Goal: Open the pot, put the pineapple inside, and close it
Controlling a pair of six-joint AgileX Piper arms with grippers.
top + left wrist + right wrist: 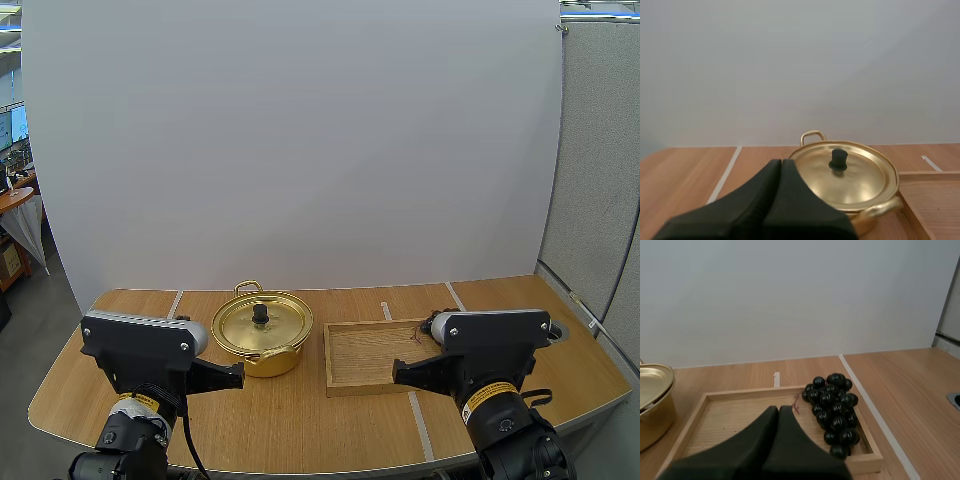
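Observation:
A golden pot (262, 335) stands on the table with its lid (842, 172) on, the lid's black knob (838, 159) upright at its centre. My left gripper (781, 165) is shut on nothing, its fingers lying together as one dark wedge just short of the pot. A wooden tray (372, 355) lies right of the pot. A bunch of dark grapes (834, 405) rests in the tray's far right part. My right gripper (778, 412) is shut and empty, well above the tray's near side, left of the grapes.
White tape lines (417, 415) cross the wooden table. A round hole (556, 331) sits near the table's right edge. Bare tabletop stretches left of the pot and right of the tray.

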